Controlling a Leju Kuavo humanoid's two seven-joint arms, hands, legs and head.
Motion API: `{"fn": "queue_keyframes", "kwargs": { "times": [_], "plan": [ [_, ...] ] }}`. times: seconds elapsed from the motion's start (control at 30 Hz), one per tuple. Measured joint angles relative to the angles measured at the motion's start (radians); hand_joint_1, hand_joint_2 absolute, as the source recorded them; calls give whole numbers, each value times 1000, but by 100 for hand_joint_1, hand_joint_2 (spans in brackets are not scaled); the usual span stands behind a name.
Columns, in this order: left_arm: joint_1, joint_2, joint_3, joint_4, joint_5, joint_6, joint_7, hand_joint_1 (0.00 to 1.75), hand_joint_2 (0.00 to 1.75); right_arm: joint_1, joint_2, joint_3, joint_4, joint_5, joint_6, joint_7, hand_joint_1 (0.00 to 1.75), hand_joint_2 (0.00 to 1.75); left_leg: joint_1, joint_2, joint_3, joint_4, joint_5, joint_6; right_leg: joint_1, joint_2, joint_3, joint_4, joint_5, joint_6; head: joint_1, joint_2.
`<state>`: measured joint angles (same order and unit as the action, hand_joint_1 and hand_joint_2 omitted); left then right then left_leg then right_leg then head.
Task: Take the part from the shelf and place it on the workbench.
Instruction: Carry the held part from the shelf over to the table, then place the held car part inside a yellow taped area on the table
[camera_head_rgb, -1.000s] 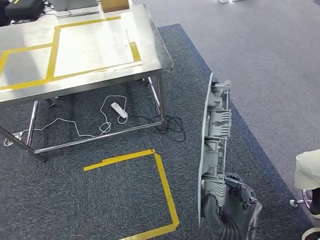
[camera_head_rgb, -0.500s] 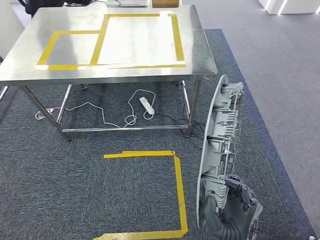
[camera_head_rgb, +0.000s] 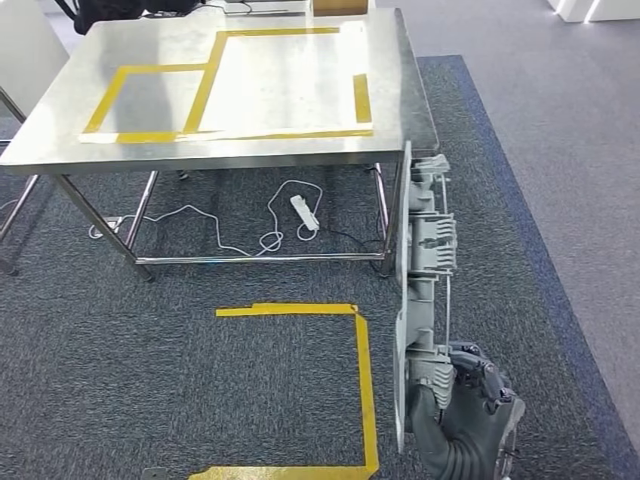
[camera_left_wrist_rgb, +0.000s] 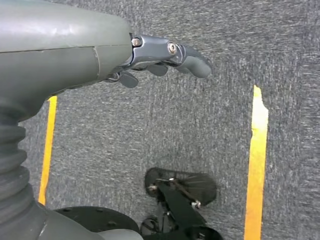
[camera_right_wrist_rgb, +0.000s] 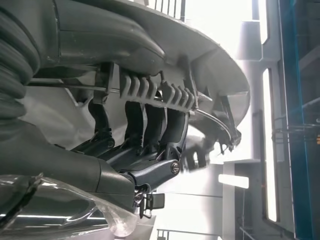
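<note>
My right hand (camera_head_rgb: 460, 415) grips the lower end of a long grey plastic part (camera_head_rgb: 419, 270) and holds it upright, ribbed side facing right. Its top end overlaps the front right corner of the steel workbench (camera_head_rgb: 68, 140) in the head view. The right wrist view shows my fingers (camera_right_wrist_rgb: 151, 125) curled around the ribbed part (camera_right_wrist_rgb: 196, 55) from close up. My left hand (camera_left_wrist_rgb: 162, 52) hangs over the carpet with its fingers loosely extended and nothing in them.
Yellow tape rectangles (camera_head_rgb: 219, 60) mark the workbench top. A yellow taped square (camera_head_rgb: 355, 380) lies on the dark carpet in front of it. A white power strip with cables (camera_head_rgb: 306, 212) lies under the bench. Lighter carpet spreads to the right.
The whole view has shifted as the camera turned and moved; the workbench now lies more squarely ahead and nearer. The part stays in my right hand, now standing straighter.
</note>
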<state>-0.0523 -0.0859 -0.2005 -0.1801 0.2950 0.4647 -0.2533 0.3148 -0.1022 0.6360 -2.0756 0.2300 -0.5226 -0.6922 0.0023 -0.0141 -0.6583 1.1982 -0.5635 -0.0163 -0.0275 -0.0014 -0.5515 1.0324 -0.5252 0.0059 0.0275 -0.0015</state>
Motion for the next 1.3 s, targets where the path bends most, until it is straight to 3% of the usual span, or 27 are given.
{"fn": "queue_keyframes", "kwargs": {
  "times": [0.07,0.1,0.13,0.2,0.23,0.27,0.4,0.47,0.53,0.57,0.6,0.63,0.7,0.77,0.87,0.93,1.0,1.07,1.1,1.13,1.2,1.23,1.27,1.3],
  "plan": [
    [1,0,1,0,4,0,-2,0,175,0,0,0,0,0,3,0,175,175,2,1,-52,106,-32,-3,1,-4,2,0,-3,-4,0,0],
    [3,0,1,0,6,0,-4,0,175,0,0,-1,0,-1,5,0,175,175,2,1,-57,113,-21,-2,2,-4,3,0,-4,-4,0,0],
    [3,0,1,0,8,0,-7,0,175,1,0,-1,1,-2,5,0,175,175,3,1,-44,81,9,1,2,-4,7,0,-6,-4,0,0],
    [4,0,2,0,8,0,-12,0,175,0,0,-2,1,-3,6,0,175,175,1,2,12,-43,78,10,3,-4,13,0,-12,-1,0,0],
    [3,0,2,0,8,0,-14,0,175,0,0,-3,1,-4,6,0,175,175,-1,3,37,-98,96,15,5,-3,15,0,-14,3,0,0],
    [1,0,2,0,8,0,-15,0,175,0,0,-4,0,-4,6,0,175,175,-4,4,52,-132,100,19,6,-3,14,0,-16,8,0,0],
    [1,-1,3,0,9,0,-16,0,175,-1,0,-4,0,-5,7,0,175,175,-2,5,64,-165,91,33,7,-4,9,-1,-23,31,1,0],
    [1,-1,5,0,9,0,-16,0,175,-1,0,-4,0,-5,8,0,175,175,2,4,72,-175,90,44,7,-3,-26,67,-59,37,3,0],
    [0,-1,7,0,9,-1,-16,0,175,-1,0,-4,1,-6,8,0,175,175,-1,4,76,-176,85,52,7,-1,-97,197,-109,40,3,0],
    [1,-1,8,0,10,-1,-16,0,175,0,0,-4,1,-7,9,0,175,175,-2,4,79,-175,82,54,7,-1,-129,247,-118,41,3,0],
    [1,-2,8,0,10,-1,-16,0,175,0,0,-4,2,-8,11,0,175,175,-2,3,83,-175,78,55,8,-1,-145,265,-108,41,3,0],
    [1,-2,9,0,11,-2,-16,0,175,0,-1,-4,2,-10,12,0,175,175,-3,2,90,-175,74,54,8,-1,-142,243,-79,41,4,0],
    [1,-3,10,0,13,-3,-16,0,175,0,-1,-5,3,-12,16,0,175,175,-3,-1,105,-175,63,50,8,0,-93,124,0,37,3,0],
    [0,-4,12,0,13,-5,-16,0,175,0,-1,-6,3,-14,18,0,175,175,-6,-2,114,-173,53,39,10,1,-41,24,27,29,2,0],
    [-1,-4,16,0,14,-6,-16,0,175,1,-2,-8,3,-16,21,0,175,175,-7,-2,118,-174,45,23,13,4,-21,-3,13,12,-1,0],
    [-3,-4,17,0,15,-6,-16,0,175,2,-2,-10,3,-17,21,0,175,175,-5,0,112,-146,29,11,8,2,-6,-10,7,1,-4,0],
    [-3,-4,17,0,15,-6,-16,0,175,1,-2,-11,3,-17,21,0,175,175,-1,3,59,-40,-11,-1,5,-2,12,-14,-3,-8,-8,0],
    [-1,-4,17,0,15,-6,-16,0,175,1,-2,-13,3,-17,21,0,175,175,3,3,-23,90,-43,-7,5,-3,28,-14,-19,-10,-9,0],
    [1,-4,17,0,16,-6,-16,0,175,2,-2,-13,3,-18,21,0,175,175,4,3,-49,121,-35,-8,5,-2,39,-14,-28,-9,-9,0],
    [3,-4,17,0,16,-6,-16,0,175,2,-2,-14,3,-18,21,0,175,175,5,3,-58,111,-4,-7,5,-1,52,-14,-38,-7,-10,0],
    [4,-2,17,0,16,-6,-16,0,175,3,-2,-15,3,-18,21,0,175,175,3,4,-33,5,94,1,4,0,81,-16,-61,-3,-9,0],
    [5,-2,17,0,16,-6,-16,0,175,2,-2,-15,3,-18,21,0,175,175,0,5,-16,-46,127,7,6,0,92,-17,-72,1,-9,0],
    [5,-1,17,0,16,-6,-16,0,175,1,-2,-15,3,-18,21,-1,175,175,-3,6,1,-87,136,15,7,0,98,-20,-80,6,-9,0],
    [4,-1,18,1,16,-7,-16,0,175,1,-2,-16,3,-18,21,-1,175,175,-6,6,12,-109,127,21,7,0,102,-25,-84,12,-9,0]
  ]
}}
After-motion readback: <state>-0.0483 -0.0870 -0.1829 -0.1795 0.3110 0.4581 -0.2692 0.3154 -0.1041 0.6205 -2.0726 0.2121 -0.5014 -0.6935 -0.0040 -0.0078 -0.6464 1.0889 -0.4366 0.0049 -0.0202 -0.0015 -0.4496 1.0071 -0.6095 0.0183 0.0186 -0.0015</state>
